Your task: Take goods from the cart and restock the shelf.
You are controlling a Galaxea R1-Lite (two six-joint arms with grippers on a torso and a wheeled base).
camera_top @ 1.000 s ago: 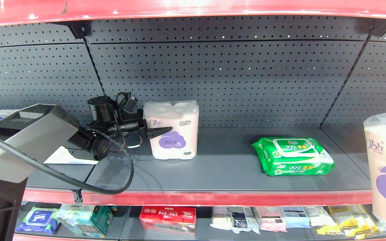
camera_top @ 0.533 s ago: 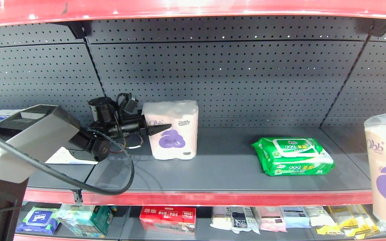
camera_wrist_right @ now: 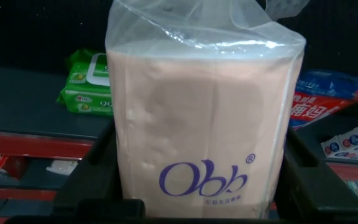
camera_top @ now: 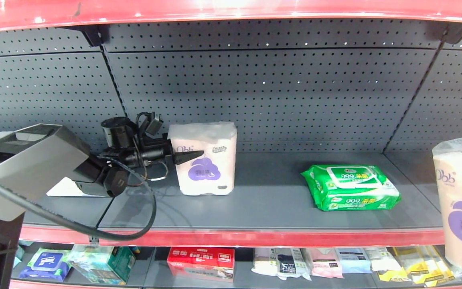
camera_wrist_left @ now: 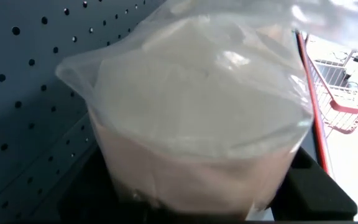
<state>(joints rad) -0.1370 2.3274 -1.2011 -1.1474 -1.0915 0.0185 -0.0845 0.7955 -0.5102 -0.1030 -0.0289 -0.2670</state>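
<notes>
- Left end effector [camera_top: 194, 151] clamped on left pack [camera_top: 203, 158] of toilet rolls; one dark finger lies across its front face.
- Left pack stands upright on shelf [camera_top: 271, 200], close to the pegboard back, at 9 o'clock from the shelf's middle.
- Wipes [camera_top: 350, 187], a green pack, lie flat on the same shelf at 3 o'clock from left pack, well apart.
- Right end effector [camera_wrist_right: 204, 193] grips right pack [camera_wrist_right: 204, 124]; a dark finger presses on each side.
- Right pack upright at head view's 4 o'clock edge, overlapping the shelf's red lip.
- Cart [camera_wrist_left: 347, 106], red wire, shows past left pack.
- Lower shelf [camera_top: 152, 273] at 6 o'clock carries a row of boxes and packets.
</notes>
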